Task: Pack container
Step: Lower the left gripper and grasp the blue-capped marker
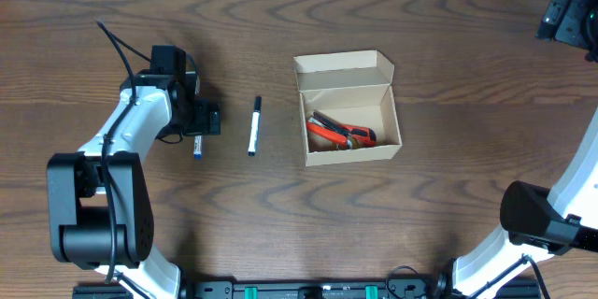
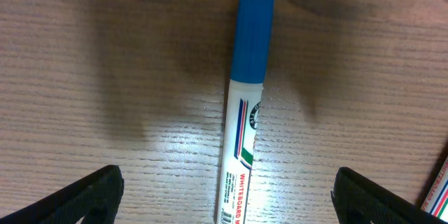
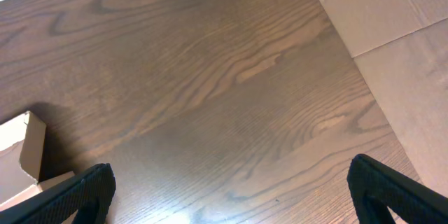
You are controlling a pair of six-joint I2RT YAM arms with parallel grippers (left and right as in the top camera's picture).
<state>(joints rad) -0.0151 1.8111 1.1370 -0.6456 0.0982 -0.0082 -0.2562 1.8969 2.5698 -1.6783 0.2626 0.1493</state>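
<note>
The tan cardboard container (image 1: 348, 109) stands open at the table's middle, its flap lid upright at the back. Red and black tools (image 1: 341, 133) lie inside it. A corner of the container shows in the right wrist view (image 3: 24, 152). A blue-capped whiteboard marker (image 2: 241, 112) lies on the table between the open fingers of my left gripper (image 2: 227, 199), which hovers right over it (image 1: 199, 140). A black-capped marker (image 1: 253, 125) lies between that gripper and the container. My right gripper (image 3: 231, 189) is open and empty at the far right back (image 1: 570, 14).
The wooden table's right edge shows in the right wrist view, with a cardboard-coloured floor (image 3: 399, 35) beyond it. Another marker's end (image 2: 437, 192) peeks in at the right of the left wrist view.
</note>
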